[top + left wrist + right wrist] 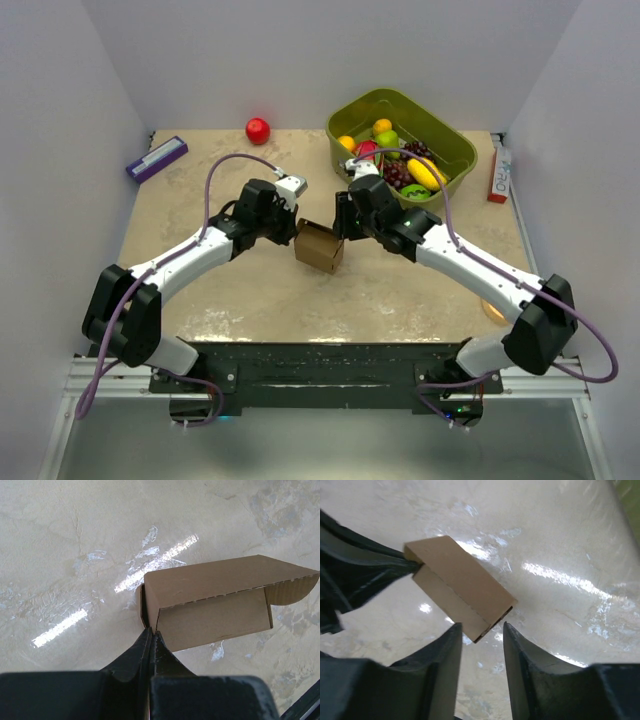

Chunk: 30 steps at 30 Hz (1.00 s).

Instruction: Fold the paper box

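Observation:
The paper box (320, 247) is plain brown cardboard, partly folded into a small block, at the middle of the table between my two grippers. In the left wrist view the box (215, 595) has its lid flap open with a rounded tab at the right. My left gripper (151, 630) is shut, its tips pinched on a thin wall at the box's left corner; it also shows in the top view (296, 235). My right gripper (482, 630) is open, its fingers either side of the near corner of the box (460, 590) without touching it. The right gripper also shows in the top view (340, 225).
A green bin (455, 150) holding several fruits stands at the back right. A red apple (258, 130) lies at the back middle. A purple-and-white flat box (157, 158) lies at the back left. A red-and-white slim box (498, 172) lies by the right wall.

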Motion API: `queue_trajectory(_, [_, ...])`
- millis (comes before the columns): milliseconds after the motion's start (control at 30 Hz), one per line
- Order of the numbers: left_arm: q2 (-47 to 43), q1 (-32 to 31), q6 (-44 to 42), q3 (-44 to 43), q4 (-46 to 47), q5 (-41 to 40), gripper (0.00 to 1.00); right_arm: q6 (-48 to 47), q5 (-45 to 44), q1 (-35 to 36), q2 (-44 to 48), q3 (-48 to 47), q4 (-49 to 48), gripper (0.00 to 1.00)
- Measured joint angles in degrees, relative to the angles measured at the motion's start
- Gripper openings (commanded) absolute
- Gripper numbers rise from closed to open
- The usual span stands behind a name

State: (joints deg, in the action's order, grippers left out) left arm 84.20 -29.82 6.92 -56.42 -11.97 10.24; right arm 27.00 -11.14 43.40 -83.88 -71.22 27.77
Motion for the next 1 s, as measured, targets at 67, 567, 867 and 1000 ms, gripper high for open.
queue_trajectory(67, [0.00, 0.00, 0.00, 0.00, 0.00, 0.00, 0.00, 0.02, -0.09, 0.00, 2.03, 0.42, -1.79, 0.33])
queue_trajectory(567, [0.00, 0.00, 0.96, 0.07, 0.04, 0.44, 0.00, 3.15, -6.47, 1.42, 2.62, 5.73, -11.08, 0.25])
queue_trajectory(867, [0.00, -0.33, 1.01, 0.07, 0.07, 0.92, 0.00, 4.04, -10.47, 4.37, -0.22, 5.81, -13.62, 0.24])
queue_trajectory(1000, [0.00, -0.33, 1.01, 0.07, 0.04, 1.03, 0.00, 4.04, -11.63, 4.72, -2.03, 5.81, -13.62, 0.23])
